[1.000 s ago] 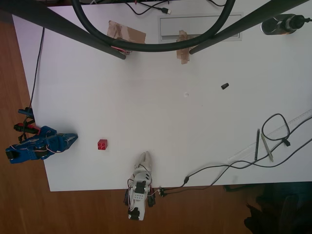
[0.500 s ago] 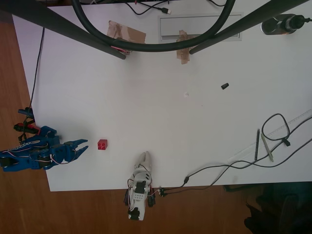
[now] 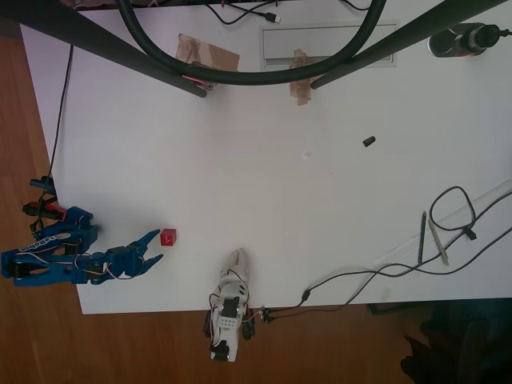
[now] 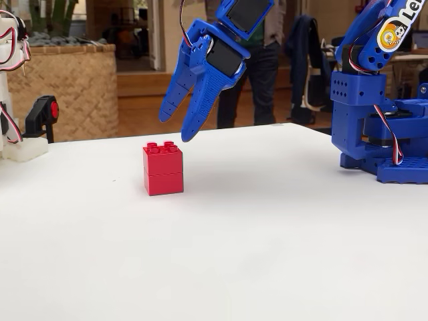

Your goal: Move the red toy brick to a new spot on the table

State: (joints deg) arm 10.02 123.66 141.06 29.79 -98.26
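Observation:
The red toy brick (image 3: pixel 168 237) stands upright on the white table (image 3: pixel 264 200) near its lower left corner in the overhead view. It is a small studded block (image 4: pixel 163 168) in the fixed view. My blue gripper (image 3: pixel 158 246) is open, its tips just left of the brick, one tip close by the brick's upper left edge. Seen from the fixed camera, the gripper (image 4: pixel 176 128) hangs tilted above the brick, its lower fingertip (image 4: pixel 188 136) a little over the studs, not touching them.
A small black cylinder (image 3: pixel 369 142) lies right of centre. Pens (image 3: pixel 422 238) and a looping black cable (image 3: pixel 453 210) sit at the right. Brown tape patches (image 3: pixel 206 54) are at the back. The table's edge (image 3: pixel 160 311) runs well below the brick. A person (image 4: pixel 262 63) stands behind the table.
My gripper has swung right and down from the table's left edge to the brick, and its jaws have opened. The brick has not moved.

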